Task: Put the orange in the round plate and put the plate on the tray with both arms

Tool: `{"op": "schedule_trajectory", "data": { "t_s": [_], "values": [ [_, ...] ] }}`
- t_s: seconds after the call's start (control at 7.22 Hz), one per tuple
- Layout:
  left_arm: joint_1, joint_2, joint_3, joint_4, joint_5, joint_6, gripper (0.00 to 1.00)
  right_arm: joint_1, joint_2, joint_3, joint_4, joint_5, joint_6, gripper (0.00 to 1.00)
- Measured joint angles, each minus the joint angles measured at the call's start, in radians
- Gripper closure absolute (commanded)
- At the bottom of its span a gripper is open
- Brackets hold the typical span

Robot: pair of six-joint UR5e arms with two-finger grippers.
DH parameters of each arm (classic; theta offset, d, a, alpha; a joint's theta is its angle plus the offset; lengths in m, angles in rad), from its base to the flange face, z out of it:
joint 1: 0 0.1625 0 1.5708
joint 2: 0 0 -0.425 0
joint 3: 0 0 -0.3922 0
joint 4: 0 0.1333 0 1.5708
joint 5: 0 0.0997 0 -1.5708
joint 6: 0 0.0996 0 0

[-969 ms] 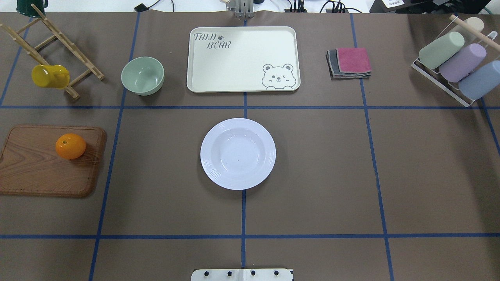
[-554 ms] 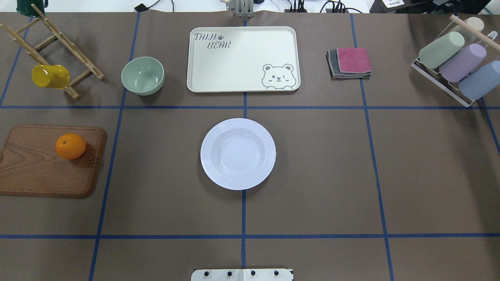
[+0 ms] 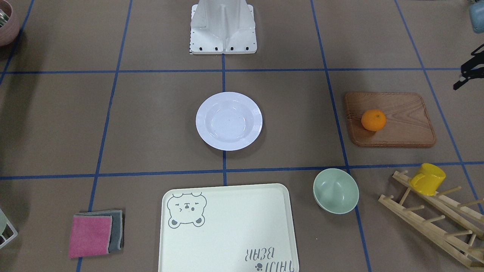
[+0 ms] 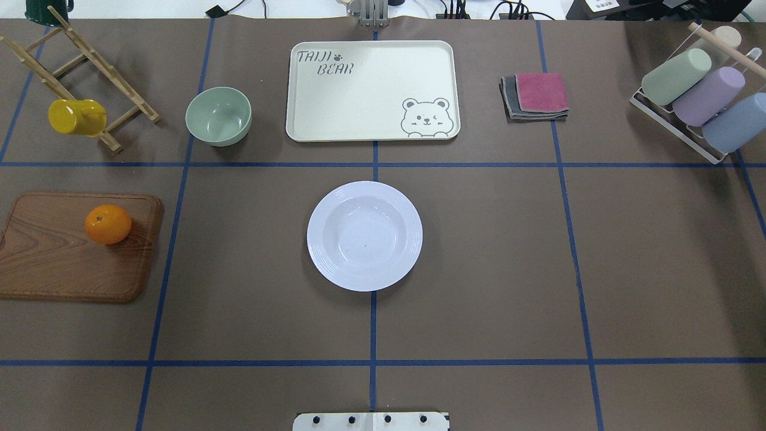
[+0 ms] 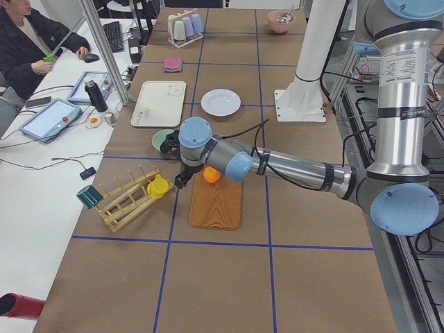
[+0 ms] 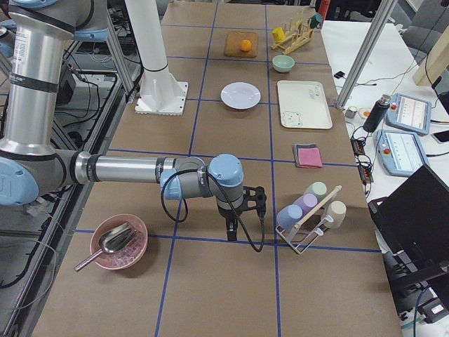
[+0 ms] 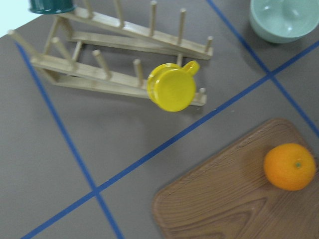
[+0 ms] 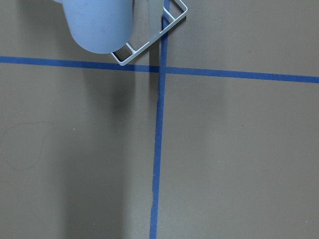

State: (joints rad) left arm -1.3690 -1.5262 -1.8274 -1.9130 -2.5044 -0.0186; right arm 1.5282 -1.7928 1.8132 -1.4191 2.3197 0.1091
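— So, where does the orange sit right now?

— Facing the robot, you'll find the orange on the wooden cutting board, toward the end of the board nearest the plate. The round plate rests in the middle of the tabletop, well apart from the orange. The tray lies on the far side of the plate from the robot's base, with a pale-green bowl just beside it.

— And from overhead?

— Your layout matches: the orange is on the board at the left, the plate is in the centre and the tray is beyond it. The folded pink and grey cloths lie to the tray's right.

— What about the grippers?

— From the table's left end you see the left gripper hanging in the air near the orange and the board. Its fingers are apart. From the right end, the right gripper hangs above the tabletop near the white wire rack of pastel cups. Here too, the fingers are apart.

— Do the wrist cameras help you?

— Not for the fingers. Your left wrist view looks down on the orange at the lower right, resting on the board. It also shows a yellow cup hung on the wooden peg rack. The right wrist view shows a blue cup, a corner of the wire rack and crossing blue tape lines.
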Motion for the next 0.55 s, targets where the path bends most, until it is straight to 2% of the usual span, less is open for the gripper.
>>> {"op": "schedule_trajectory", "data": {
  "t_s": [0.28, 0.55],
  "values": [
    [0.164, -0.004, -0.001, -0.135, 0.126, -0.338, 0.02, -0.024, 0.001, 0.021, 0.000, 0.004, 0.056, 0.00],
    [0.328, -0.015, 0.007, -0.185, 0.294, -0.523, 0.02, -0.031, 0.000, 0.024, 0.000, 0.001, 0.070, 0.00]
  ]
}}
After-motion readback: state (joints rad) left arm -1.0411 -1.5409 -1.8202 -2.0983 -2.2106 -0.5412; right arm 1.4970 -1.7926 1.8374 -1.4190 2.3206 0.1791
